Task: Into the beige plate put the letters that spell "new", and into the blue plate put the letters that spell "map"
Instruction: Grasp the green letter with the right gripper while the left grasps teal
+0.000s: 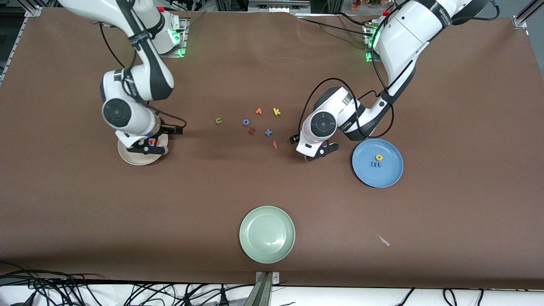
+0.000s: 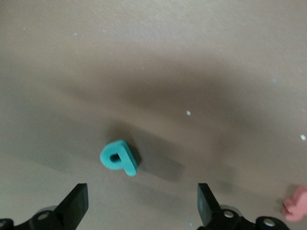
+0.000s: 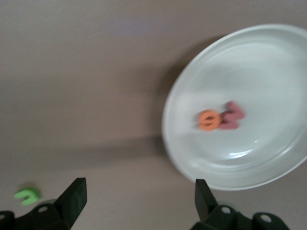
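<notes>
Teal p (image 2: 119,157) lies flat on the bare table beneath our left gripper (image 2: 141,203), jaws spread and empty; we should drop straight, straddling it. It is small, soft foam. Our right gripper (image 3: 136,201), also released, hangs beside the beige plate (image 3: 192,158) holding orange e (image 3: 209,120) and salmon-red w (image 3: 231,115).

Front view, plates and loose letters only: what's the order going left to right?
beige plate → green n → blue o → green plate → yellow k → blue plate. The letters bunched around the o are left out.
</notes>
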### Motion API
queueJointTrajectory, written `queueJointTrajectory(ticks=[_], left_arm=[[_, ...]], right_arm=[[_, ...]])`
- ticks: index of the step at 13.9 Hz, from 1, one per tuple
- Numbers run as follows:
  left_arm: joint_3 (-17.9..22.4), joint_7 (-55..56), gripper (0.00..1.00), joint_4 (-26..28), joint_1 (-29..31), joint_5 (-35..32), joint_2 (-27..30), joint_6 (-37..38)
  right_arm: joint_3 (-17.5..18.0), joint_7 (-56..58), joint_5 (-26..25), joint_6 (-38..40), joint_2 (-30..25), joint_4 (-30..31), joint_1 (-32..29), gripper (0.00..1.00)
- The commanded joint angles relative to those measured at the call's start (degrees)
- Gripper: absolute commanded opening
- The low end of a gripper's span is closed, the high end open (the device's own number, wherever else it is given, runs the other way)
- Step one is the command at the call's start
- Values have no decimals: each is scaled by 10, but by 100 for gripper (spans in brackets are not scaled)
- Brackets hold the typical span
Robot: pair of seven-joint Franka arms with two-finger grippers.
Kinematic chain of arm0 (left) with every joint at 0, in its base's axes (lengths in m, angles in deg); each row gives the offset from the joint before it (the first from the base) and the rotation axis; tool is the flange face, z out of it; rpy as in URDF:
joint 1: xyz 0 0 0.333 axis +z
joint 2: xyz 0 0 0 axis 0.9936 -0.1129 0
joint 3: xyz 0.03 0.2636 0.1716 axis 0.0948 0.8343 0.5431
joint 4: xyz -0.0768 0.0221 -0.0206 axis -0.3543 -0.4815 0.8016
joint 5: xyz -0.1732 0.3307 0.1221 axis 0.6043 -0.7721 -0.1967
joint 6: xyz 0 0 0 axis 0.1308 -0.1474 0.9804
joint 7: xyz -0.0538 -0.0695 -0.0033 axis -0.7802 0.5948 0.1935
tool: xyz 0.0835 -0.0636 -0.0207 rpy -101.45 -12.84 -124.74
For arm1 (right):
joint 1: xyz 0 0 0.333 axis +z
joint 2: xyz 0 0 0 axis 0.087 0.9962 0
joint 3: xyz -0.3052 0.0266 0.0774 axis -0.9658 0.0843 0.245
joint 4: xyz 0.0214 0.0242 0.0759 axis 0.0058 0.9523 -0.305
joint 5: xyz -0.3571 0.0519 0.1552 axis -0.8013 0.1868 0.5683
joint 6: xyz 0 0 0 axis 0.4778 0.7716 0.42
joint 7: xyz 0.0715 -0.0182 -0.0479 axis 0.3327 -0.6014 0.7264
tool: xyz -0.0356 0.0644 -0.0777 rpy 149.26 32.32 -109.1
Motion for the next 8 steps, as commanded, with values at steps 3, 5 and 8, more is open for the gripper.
queueJointTrajectory(ticks=[3, 5, 8], left_arm=[[1, 25, 100, 35, 16, -6, 41, -12], [1, 26, 100, 36, 17, -5, 37, -14], [2, 26, 100, 37, 21, -5, 34, -16]], right_arm=[[93, -83, 5, -43, -30, 46, -4, 100], [123, -98, 5, -110, -30, 86, -4, 100], [147, -97, 3, -178, -23, 122, -3, 100]])
